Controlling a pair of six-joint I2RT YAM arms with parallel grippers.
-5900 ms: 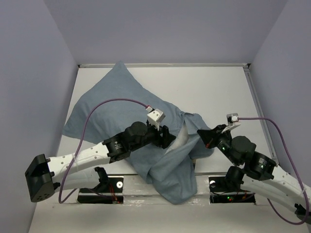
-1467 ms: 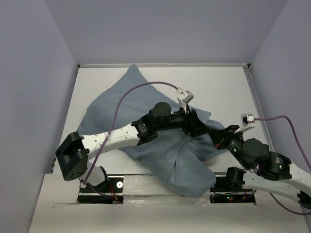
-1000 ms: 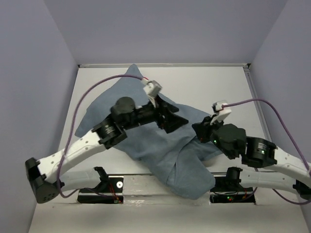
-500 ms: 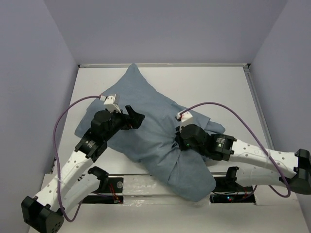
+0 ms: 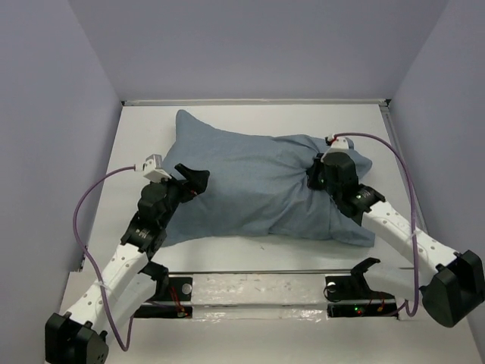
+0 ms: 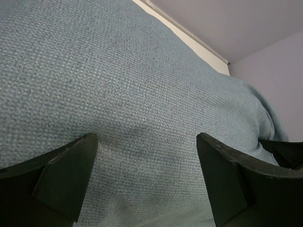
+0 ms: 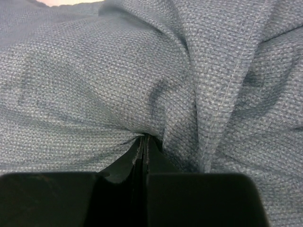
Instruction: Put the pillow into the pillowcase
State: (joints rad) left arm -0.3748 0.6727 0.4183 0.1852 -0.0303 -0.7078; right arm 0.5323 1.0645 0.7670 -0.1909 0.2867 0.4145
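Status: the pillowcase (image 5: 258, 186) lies plump and full across the bench (image 5: 303, 121), long axis left to right. No white shows anywhere. Judgement: the pillow is wholly inside the case, so insertion is essentially done.

Left pincer (image 5: 195, 183): released, jaws spread wide at the pillowcase's left end, holding nothing. Its wrist view shows mostly blue-grey weave swelling between the fingers.

Right pincer (image 7: 143, 142): clenched on top of the pillowcase's right end. The cloth puckers into the tips, so it appears to be nipping a fold.

Remaining, as judged: let go of that fold, smooth the bunched right end, and withdraw both arms. I cannot tell which end holds the pillowcase's opening.
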